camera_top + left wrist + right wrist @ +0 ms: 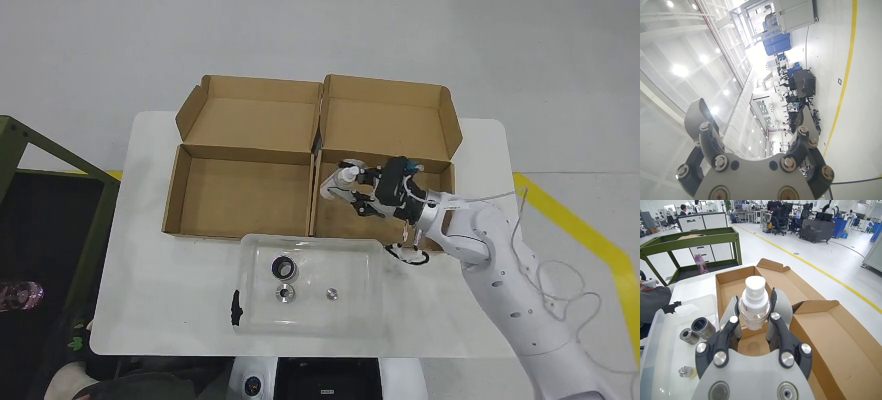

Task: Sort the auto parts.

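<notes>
My right gripper (pixel 754 308) is shut on a white plastic part with a clear collar (pixel 754 302), held above the right cardboard box (pixel 838 344). From above, the same gripper (pixel 352 188) and white part (pixel 338 180) hang over that right box (pixel 345 222) near its left wall. The clear plastic tray (pixel 255 300) in front holds three metal parts: a dark-bored bearing (pixel 284 267), a steel bushing (pixel 286 293) and a small nut (pixel 331 293). My left gripper (pixel 751 115) points out across the room, its fingers apart with nothing between them.
An open left cardboard box (pixel 235 197) stands beside the right one, both with lids folded back. A green cart (pixel 687 249) with a pink bottle (pixel 700 263) stands off the table's left side. A person's hand (pixel 647 284) holds a white controller beyond the tray.
</notes>
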You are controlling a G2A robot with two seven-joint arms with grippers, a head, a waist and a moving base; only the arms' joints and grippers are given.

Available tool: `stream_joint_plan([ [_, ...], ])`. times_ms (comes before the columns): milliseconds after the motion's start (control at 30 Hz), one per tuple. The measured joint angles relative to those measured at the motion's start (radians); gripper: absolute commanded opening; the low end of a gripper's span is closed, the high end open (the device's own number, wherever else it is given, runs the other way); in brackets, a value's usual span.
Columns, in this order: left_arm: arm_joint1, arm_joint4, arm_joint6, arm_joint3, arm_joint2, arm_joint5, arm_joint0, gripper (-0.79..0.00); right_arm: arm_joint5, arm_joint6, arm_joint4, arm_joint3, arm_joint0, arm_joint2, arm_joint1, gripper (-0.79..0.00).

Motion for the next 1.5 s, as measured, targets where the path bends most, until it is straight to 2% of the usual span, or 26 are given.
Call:
stream_joint_plan([
  [533,0.0,0.0,0.0,0.0,0.0,0.0,0.0,0.0,0.16,0.024,-0.079,0.252,0.138,-0.127,-0.047,-0.785],
  [733,0.0,0.0,0.0,0.0,0.0,0.0,0.0,0.0,0.19,0.014,-0.085,0.335,0.175,-0.17,-0.067,-0.785],
  [800,0.0,0.0,0.0,0.0,0.0,0.0,0.0,0.0,0.192,0.008,-0.083,0.356,0.184,-0.179,-0.072,-0.656],
  [867,0.0,0.0,0.0,0.0,0.0,0.0,0.0,0.0,0.194,0.002,-0.083,0.373,0.191,-0.186,-0.077,-0.425],
  [933,0.0,0.0,0.0,0.0,0.0,0.0,0.0,0.0,0.194,-0.001,-0.085,0.383,0.195,-0.19,-0.081,-0.022],
  [967,0.0,0.0,0.0,0.0,0.0,0.0,0.0,0.0,0.194,-0.002,-0.086,0.386,0.196,-0.192,-0.082,0.0],
  [1200,0.0,0.0,0.0,0.0,0.0,0.0,0.0,0.0,0.189,0.003,-0.094,0.367,0.187,-0.184,-0.083,0.0],
  [1500,0.0,0.0,0.0,0.0,0.0,0.0,0.0,0.0,0.134,0.073,-0.113,0.161,0.095,-0.103,-0.052,0.0],
])
